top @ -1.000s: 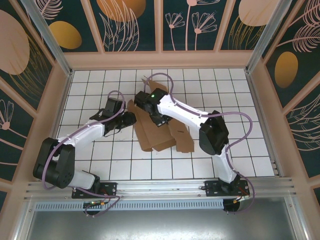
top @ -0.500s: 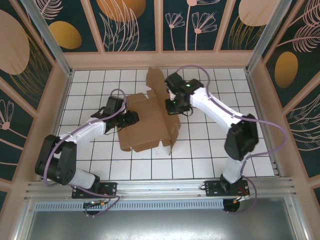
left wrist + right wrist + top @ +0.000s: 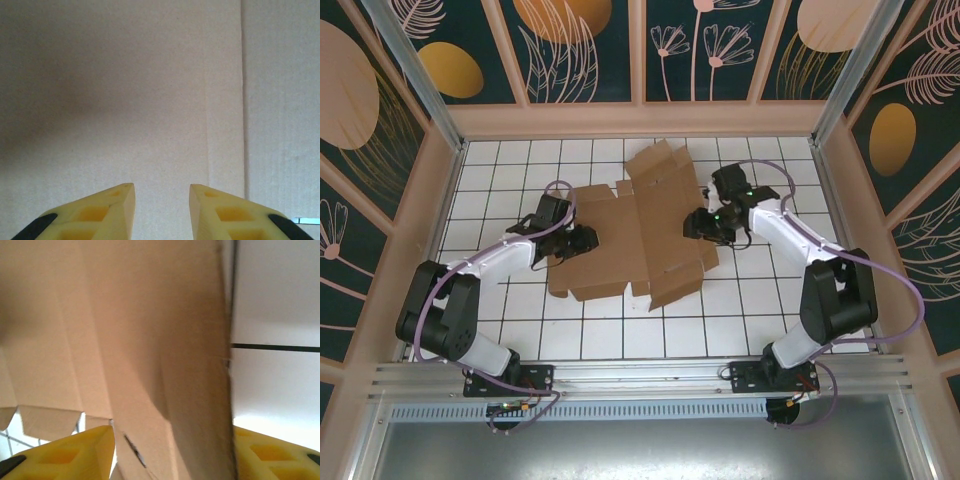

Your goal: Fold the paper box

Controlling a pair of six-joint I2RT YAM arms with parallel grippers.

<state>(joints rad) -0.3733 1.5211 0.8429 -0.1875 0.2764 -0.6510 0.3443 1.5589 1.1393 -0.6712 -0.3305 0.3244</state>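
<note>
The paper box [image 3: 640, 235] is a brown die-cut sheet spread nearly flat on the white tiled table, with flaps raised at its far edge. My left gripper [image 3: 586, 240] rests over the sheet's left panel. In the left wrist view it [image 3: 162, 192] stands open above plain cardboard [image 3: 150, 90] with a crease to the right. My right gripper [image 3: 696, 224] is at the sheet's right edge. Its yellow fingers [image 3: 75, 455] are wide apart in the right wrist view, and a tilted cardboard flap [image 3: 150, 340] fills the gap between them.
Wooden walls with dark patterned panels [image 3: 410, 180] surround the table on three sides. Bare tiles [image 3: 760, 300] lie right of and in front of the sheet. An aluminium rail [image 3: 640, 375] runs along the near edge by the arm bases.
The sheet went from a folded bundle to spread open. My right gripper swung from the centre out to the sheet's right edge. The left gripper barely moved.
</note>
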